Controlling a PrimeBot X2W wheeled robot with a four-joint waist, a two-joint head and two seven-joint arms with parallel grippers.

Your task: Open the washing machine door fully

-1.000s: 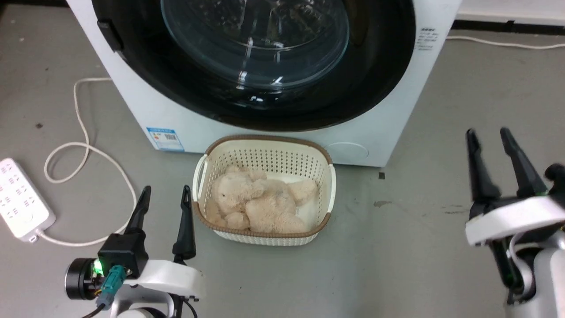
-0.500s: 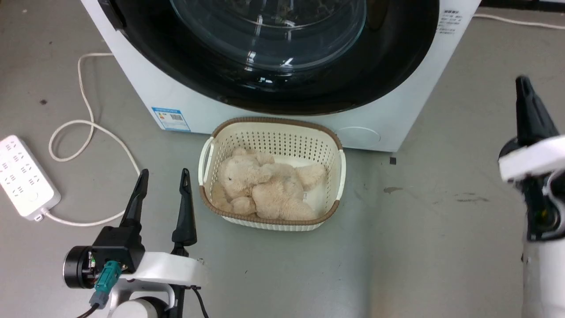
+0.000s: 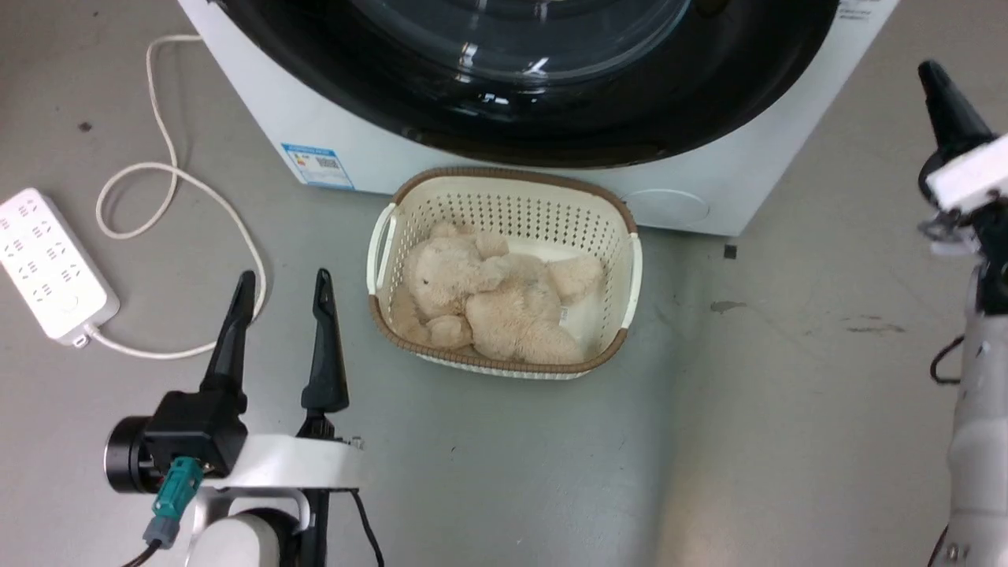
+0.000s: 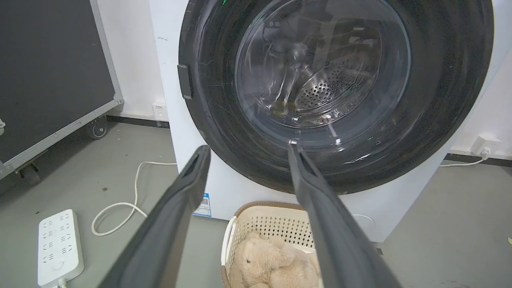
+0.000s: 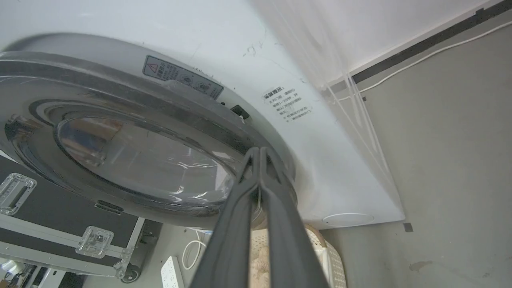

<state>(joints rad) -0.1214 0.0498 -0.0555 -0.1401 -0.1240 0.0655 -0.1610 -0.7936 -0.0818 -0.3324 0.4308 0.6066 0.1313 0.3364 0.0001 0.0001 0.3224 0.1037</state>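
the door (image 3: 551, 118) sits slightly ajar, its rim off the front of the washer (image 3: 268, 94), just above a basket (image 3: 504, 175) on the floor with a plush toy (image 3: 488, 299) in it. the right gripper (image 5: 260, 150) is held high at the machine's right side with its jaws pressed together on nothing. my guess is that one thin wedge is wanted to slip behind the door's rim and pull it out, though no contact shows yet. the left gripper (image 3: 283, 277) hangs low beside the basket, jaws spread wide and empty, probably kept clear of the door's swing. the head view crops the door to its lower arc. the right wrist view adds the tips aimed at the door's right edge, close to it, and the gap between ring and white panel. the left wrist view gives the whole glass bowl, the drum (image 4: 332, 84) behind it and a small dark block (image 4: 184, 82) on the ring at that view's left.
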